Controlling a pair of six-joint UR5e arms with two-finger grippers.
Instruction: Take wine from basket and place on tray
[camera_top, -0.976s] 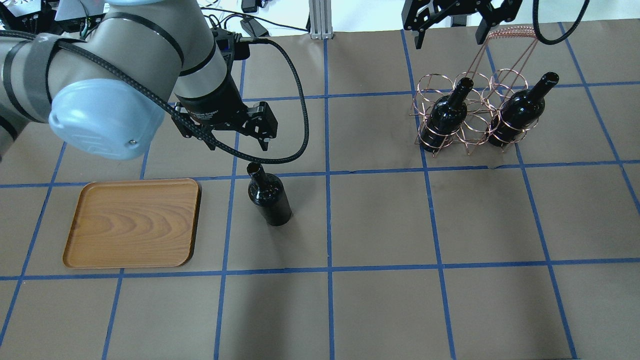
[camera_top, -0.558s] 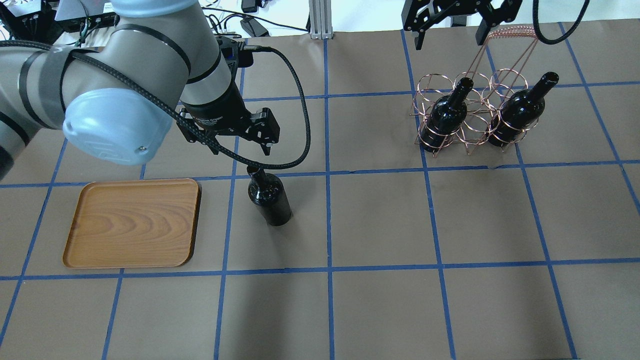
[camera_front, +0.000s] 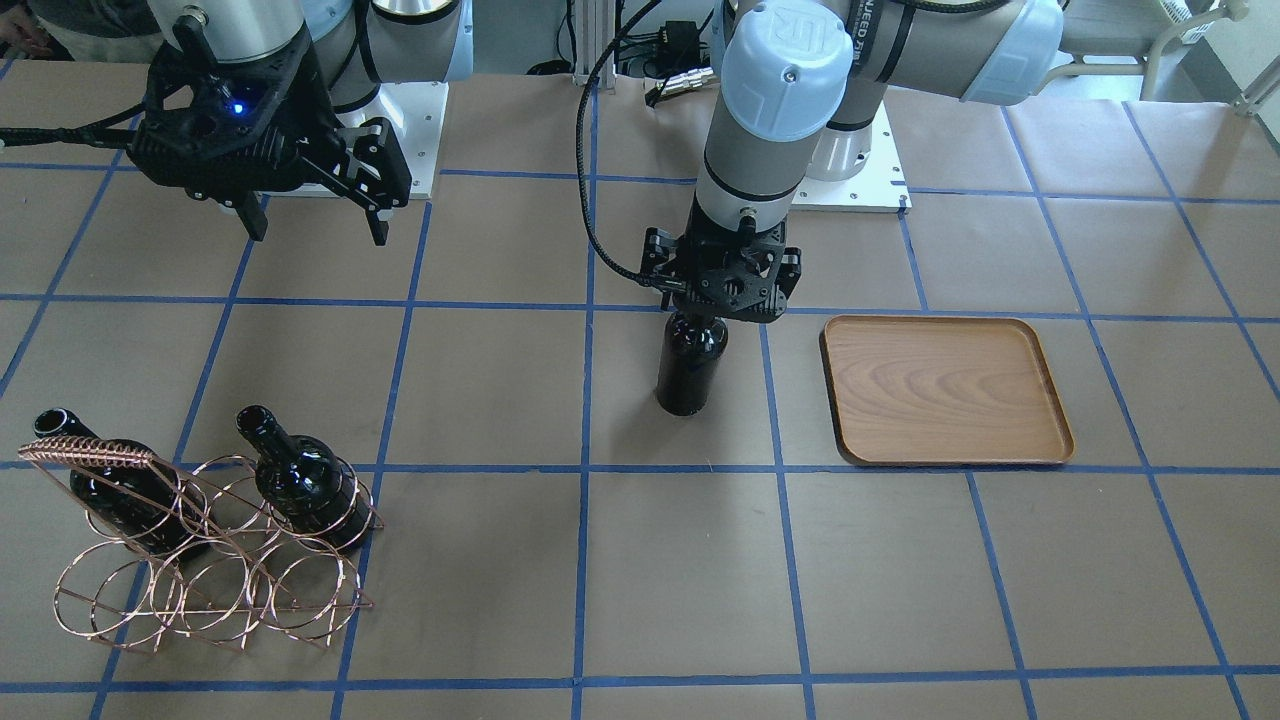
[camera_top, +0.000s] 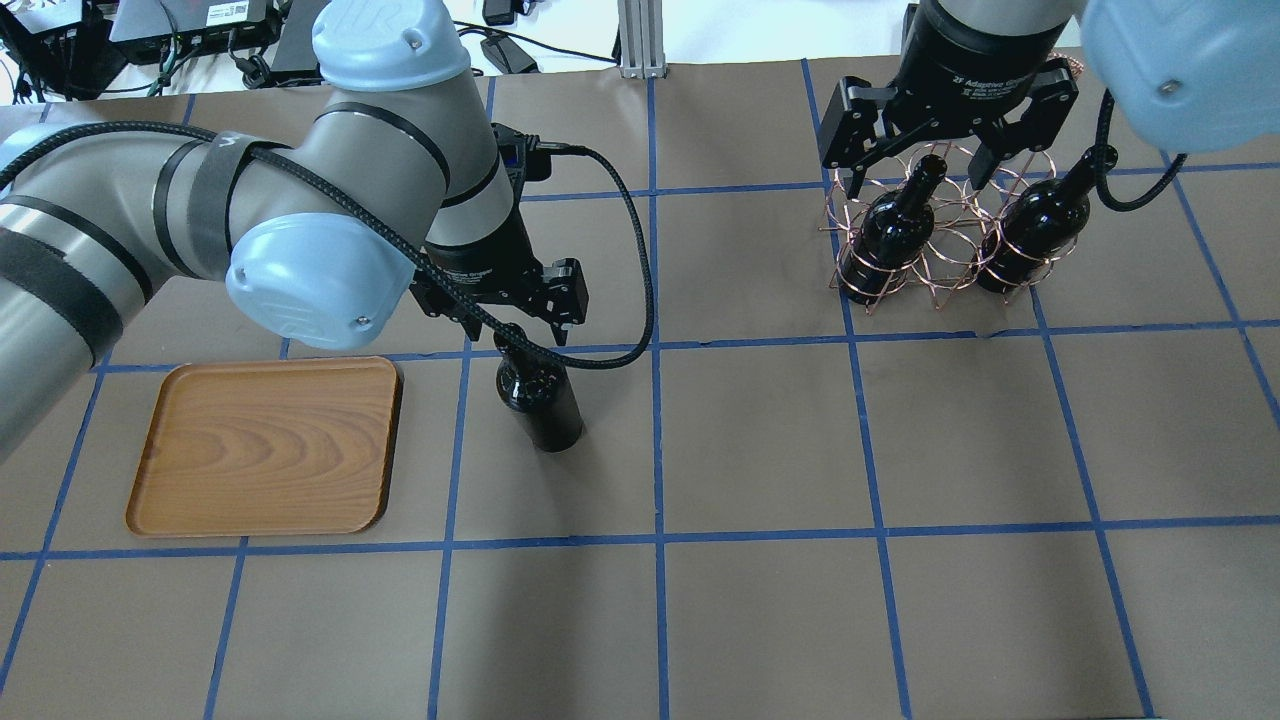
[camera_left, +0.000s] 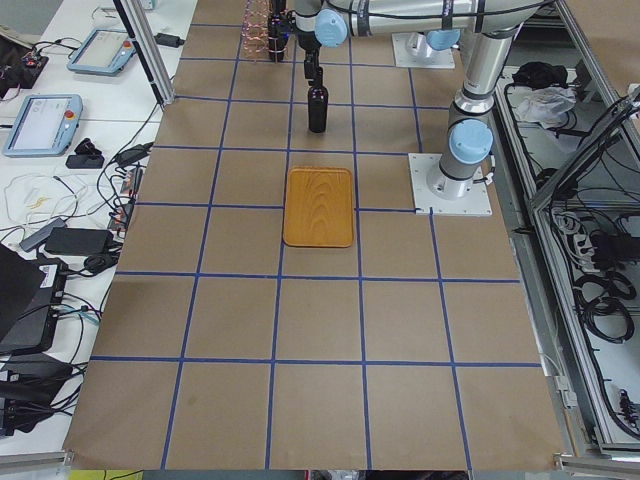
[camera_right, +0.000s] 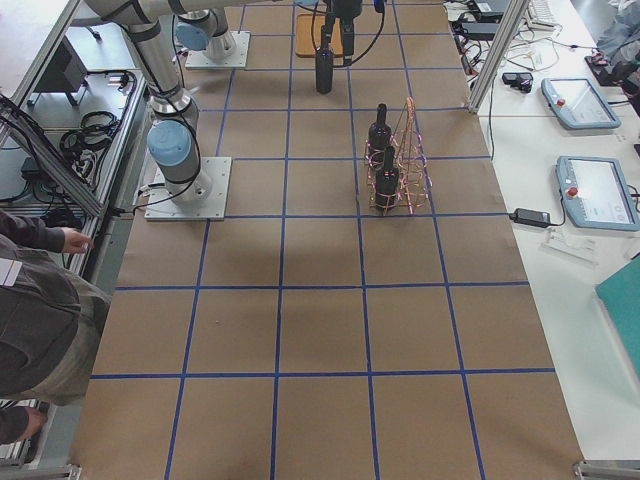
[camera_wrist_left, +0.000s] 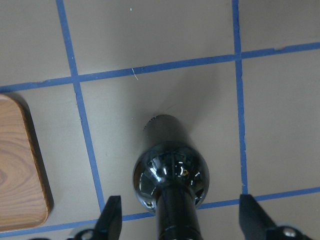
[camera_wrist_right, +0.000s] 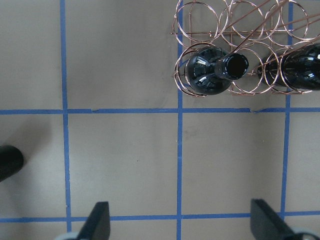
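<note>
Looking through its wrist camera, you see the left gripper (camera_wrist_left: 181, 217) spread around the neck of the wine (camera_wrist_left: 170, 170), not touching; overhead hides that gap. The wine stands just beside the tray (camera_top: 265, 445). Farther off, the right gripper (camera_wrist_right: 182, 220) hangs spread near the basket (camera_front: 95, 455).

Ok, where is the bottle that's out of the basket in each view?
Front: bottle centre, left of tray.
Overhead: centre-left, right of tray.
Exterior left: top centre, beyond tray.
Exterior right: top centre, nearer than tray.
Left wrist: bottom centre, tray at left edge.
Right wrist: likely the dark sliver at left edge; no tray.
Landmark: tray.
</note>
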